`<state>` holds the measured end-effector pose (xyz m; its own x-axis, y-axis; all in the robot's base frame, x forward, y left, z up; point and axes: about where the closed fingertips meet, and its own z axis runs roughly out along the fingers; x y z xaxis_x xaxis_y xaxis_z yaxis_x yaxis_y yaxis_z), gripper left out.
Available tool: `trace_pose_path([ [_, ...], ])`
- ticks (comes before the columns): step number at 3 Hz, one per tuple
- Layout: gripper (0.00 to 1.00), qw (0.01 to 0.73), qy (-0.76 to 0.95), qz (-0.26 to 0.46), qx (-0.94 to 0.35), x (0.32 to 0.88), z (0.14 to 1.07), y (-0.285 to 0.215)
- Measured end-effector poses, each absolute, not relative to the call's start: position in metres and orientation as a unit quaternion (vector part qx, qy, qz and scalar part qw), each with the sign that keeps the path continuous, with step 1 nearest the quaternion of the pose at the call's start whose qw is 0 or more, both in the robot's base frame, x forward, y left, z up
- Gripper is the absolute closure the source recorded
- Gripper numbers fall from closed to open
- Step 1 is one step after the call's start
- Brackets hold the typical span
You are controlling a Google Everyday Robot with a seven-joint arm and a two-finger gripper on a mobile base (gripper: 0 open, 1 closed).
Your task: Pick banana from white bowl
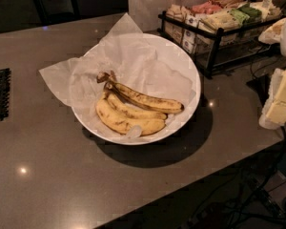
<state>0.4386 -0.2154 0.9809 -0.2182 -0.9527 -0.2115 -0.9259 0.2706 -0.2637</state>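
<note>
The white bowl (194,73) stands mid-counter, lined with crinkled white paper (133,56) that spills over its left rim. Three bananas lie in its front half, joined at a dark stem on the left. The banana (148,100) is the long, slim, brown-mottled one, lying farthest back across the other two. Two plumper yellow bananas (126,120) lie in front of it. My gripper (280,101) shows as a white and pale yellow shape at the right edge of the view. It is well to the right of the bowl and touches nothing in it.
A black wire rack (214,37) of packaged snacks stands close behind the bowl's right side. A black grid mat (0,94) lies at the counter's left edge. The counter's front edge runs diagonally at lower right, with cables (257,194) on the floor below.
</note>
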Motion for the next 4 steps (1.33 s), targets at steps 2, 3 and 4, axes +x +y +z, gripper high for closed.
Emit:
trace_pose_path([
  [2, 0.0, 0.169, 0.77, -0.04, -0.614, 0.443, 0.984, -0.209],
  [3, 0.0, 0.157, 0.741, -0.032, -0.653, 0.459, 0.983, -0.189],
  [4, 0.0, 0.136, 0.704, -0.014, -0.697, 0.478, 0.974, -0.161],
])
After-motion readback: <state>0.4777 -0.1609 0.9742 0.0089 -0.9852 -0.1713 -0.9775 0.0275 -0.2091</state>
